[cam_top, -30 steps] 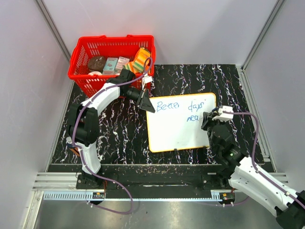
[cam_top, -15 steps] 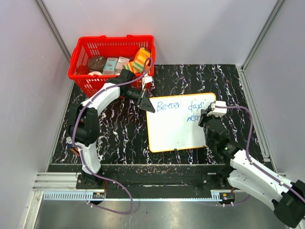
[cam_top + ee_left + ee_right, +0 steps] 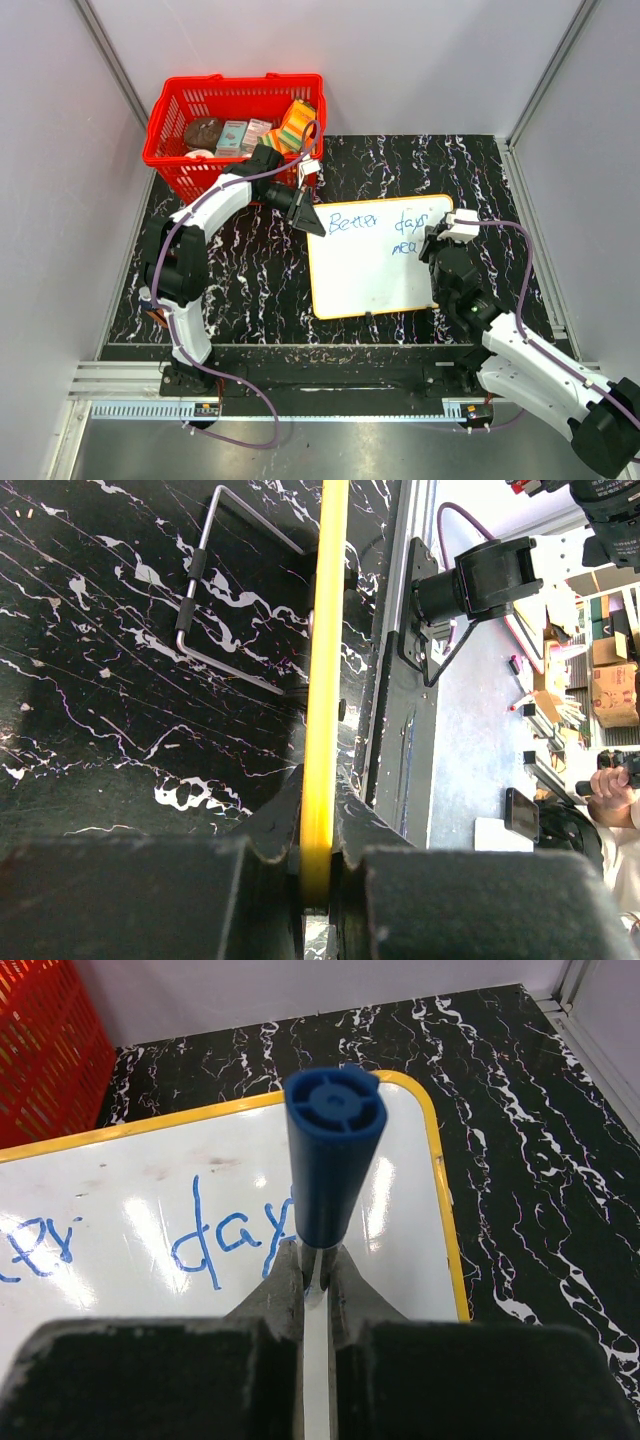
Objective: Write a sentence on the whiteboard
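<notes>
The whiteboard is tilted up over the black marbled table, white with a yellow rim. The sentence is in blue marker: "Better days", with a short second line under its right end. My left gripper is shut on the board's far left corner, the rim pinched between its fingers. My right gripper is over the board's right edge, shut on a blue marker that points at the board at the right end of the second line. The marker's tip is hidden.
A red basket with several packets stands at the far left, just behind my left arm. A bent wire bracket is behind the board. Grey walls close in both sides, and a metal rail runs along the near edge.
My right gripper with the marker shifted slightly left and away, then a little back right, staying by the second line. The left arm and the board have not moved.
</notes>
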You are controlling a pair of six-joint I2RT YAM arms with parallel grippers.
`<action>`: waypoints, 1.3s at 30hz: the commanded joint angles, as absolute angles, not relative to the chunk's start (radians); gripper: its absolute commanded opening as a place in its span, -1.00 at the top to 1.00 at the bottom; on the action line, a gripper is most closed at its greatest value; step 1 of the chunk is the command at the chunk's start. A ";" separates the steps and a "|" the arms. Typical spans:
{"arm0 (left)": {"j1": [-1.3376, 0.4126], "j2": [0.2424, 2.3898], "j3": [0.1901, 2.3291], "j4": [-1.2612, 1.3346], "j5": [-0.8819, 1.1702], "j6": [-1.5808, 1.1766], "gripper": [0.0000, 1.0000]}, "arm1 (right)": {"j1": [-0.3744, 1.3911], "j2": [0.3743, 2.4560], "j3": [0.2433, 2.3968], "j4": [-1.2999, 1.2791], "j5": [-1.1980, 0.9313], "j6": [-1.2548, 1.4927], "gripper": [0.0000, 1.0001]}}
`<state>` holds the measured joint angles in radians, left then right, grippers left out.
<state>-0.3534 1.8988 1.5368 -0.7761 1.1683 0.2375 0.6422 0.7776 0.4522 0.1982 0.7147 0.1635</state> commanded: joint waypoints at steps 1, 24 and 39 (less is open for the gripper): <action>-0.359 1.862 1.555 -0.732 0.971 0.333 1.00 | 0.635 0.769 0.468 0.235 0.715 0.172 1.00; -0.359 1.859 1.555 -0.732 0.968 0.331 1.00 | 0.634 0.741 0.417 0.135 0.687 0.267 1.00; -0.359 1.862 1.557 -0.732 0.969 0.331 1.00 | 0.634 0.692 0.393 0.084 0.667 0.291 1.00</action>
<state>-0.3534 1.8988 1.5368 -0.7769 1.1675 0.2359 0.6403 0.7002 0.4030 0.1120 0.6857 0.2741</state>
